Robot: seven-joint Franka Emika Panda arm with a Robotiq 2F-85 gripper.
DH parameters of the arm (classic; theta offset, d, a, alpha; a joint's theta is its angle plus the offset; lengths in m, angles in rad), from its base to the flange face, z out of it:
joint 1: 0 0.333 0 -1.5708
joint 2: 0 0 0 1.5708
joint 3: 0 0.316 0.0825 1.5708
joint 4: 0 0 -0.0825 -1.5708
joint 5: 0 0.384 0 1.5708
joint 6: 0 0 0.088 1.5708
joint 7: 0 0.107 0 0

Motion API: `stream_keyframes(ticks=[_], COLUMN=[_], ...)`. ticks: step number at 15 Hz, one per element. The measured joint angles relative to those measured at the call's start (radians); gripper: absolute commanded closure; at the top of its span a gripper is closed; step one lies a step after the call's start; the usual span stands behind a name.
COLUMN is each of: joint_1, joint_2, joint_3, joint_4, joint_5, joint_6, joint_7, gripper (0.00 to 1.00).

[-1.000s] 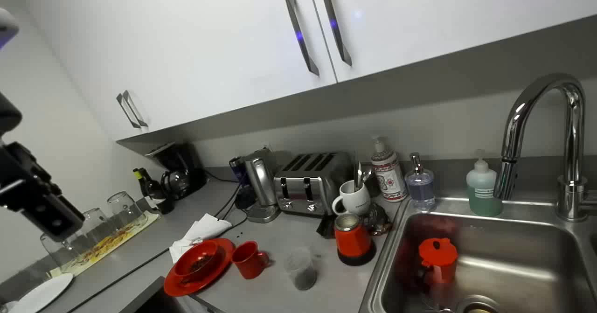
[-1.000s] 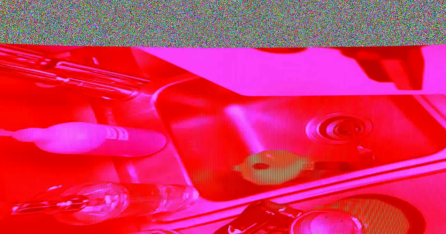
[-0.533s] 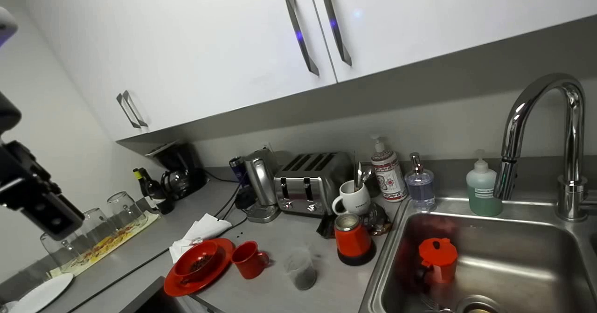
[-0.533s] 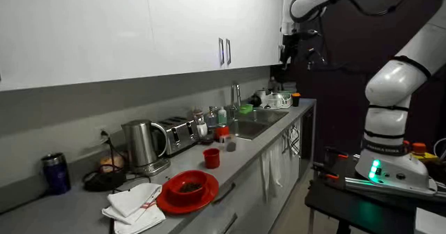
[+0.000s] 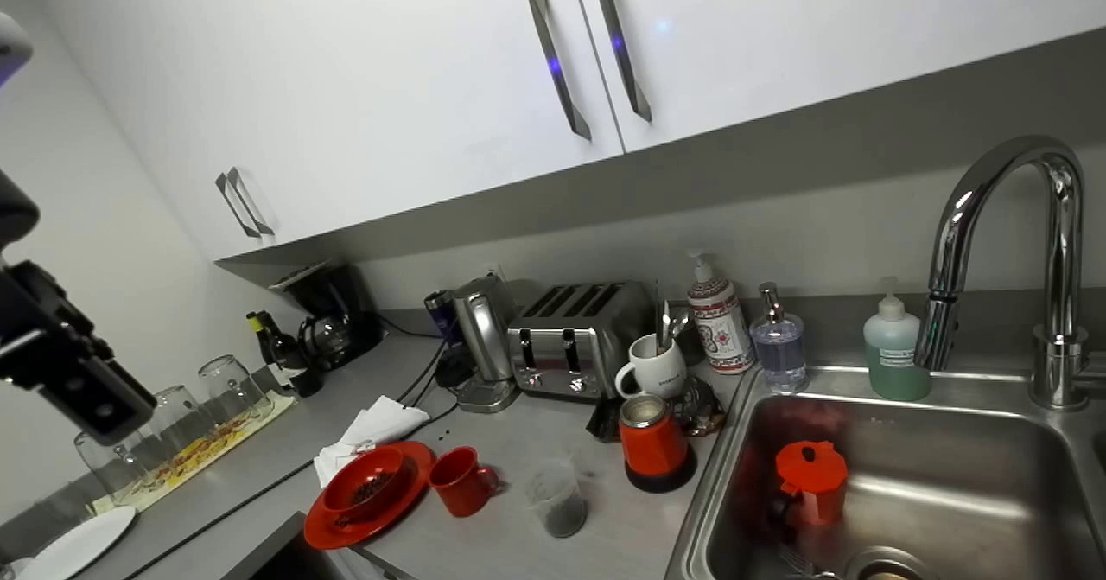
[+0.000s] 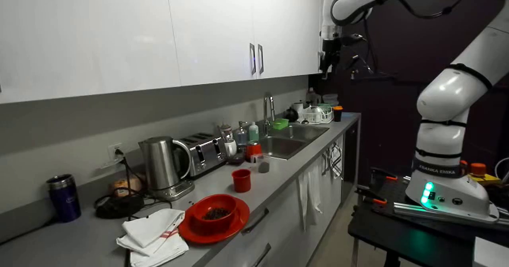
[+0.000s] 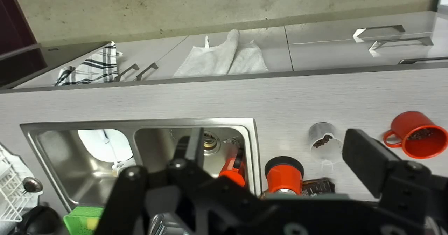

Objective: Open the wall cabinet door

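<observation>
The wall cabinet door (image 5: pixel 449 70) is a plain white panel with a slim vertical handle (image 5: pixel 556 66) near its right edge. It lies flush with the matching white door (image 5: pixel 821 27), whose handle is at its left edge. An exterior view shows the same wall cabinet door (image 6: pixel 214 32) and its handle (image 6: pixel 252 58) well to the left of my gripper (image 6: pixel 325 75), which hangs fingers down. In the wrist view my gripper (image 7: pixel 274 138) is open, its fingers wide apart with nothing between them, above the counter and sink. The door does not show there.
Below the cabinets, the counter (image 6: pixel 274 171) carries a kettle (image 6: pixel 161 163), a toaster (image 6: pixel 204 151), a red mug (image 6: pixel 241 180) and a red plate (image 6: pixel 238 223) with a bowl. The faucet (image 5: pixel 1067 243) rises beside the sink (image 5: pixel 950 442). The arm's base stands on a black table (image 6: pixel 393 231).
</observation>
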Motion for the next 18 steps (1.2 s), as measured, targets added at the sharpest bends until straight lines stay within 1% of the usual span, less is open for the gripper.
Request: stream_keyframes(ticks=[10,14,18], joint_1=[0.004,0.009,0.022], joint_2=[0.012,0.069,0.154], joint_3=[0.0,-0.002,-0.01], joint_4=[0.0,0.018,0.075], joint_5=[0.0,0.004,0.014], joint_6=[0.005,0.07,0.18], joint_7=[0.001,0.002,0.002], gripper=[0.0,0.0,0.0])
